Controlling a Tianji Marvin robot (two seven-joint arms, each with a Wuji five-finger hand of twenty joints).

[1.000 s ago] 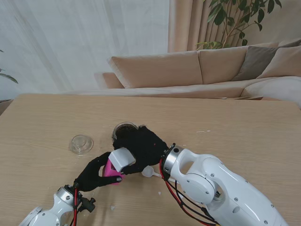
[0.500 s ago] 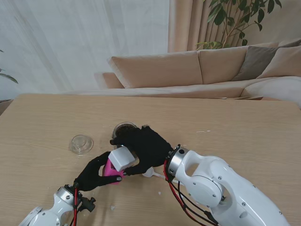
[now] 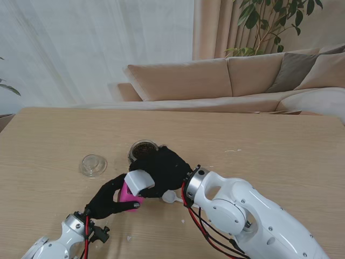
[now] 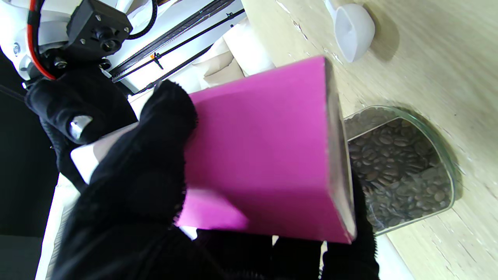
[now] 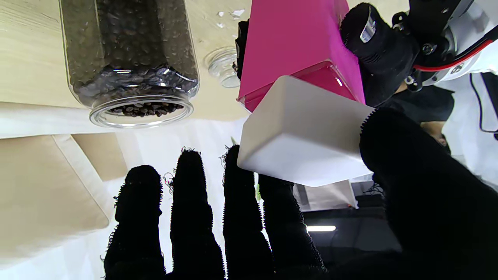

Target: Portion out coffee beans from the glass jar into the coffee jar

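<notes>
Behind right robot hand point(image 3: 161, 170), glass jar point(image 3: 143, 149) half-hidden

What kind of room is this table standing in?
Most likely a living room, or a lab set up as one. Behind the wooden table stands a beige sofa, with sheer curtains on the window and a leafy plant in the corner.

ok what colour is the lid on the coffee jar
White: the lid sits on the pink coffee jar, clearest in the right wrist view.
</notes>
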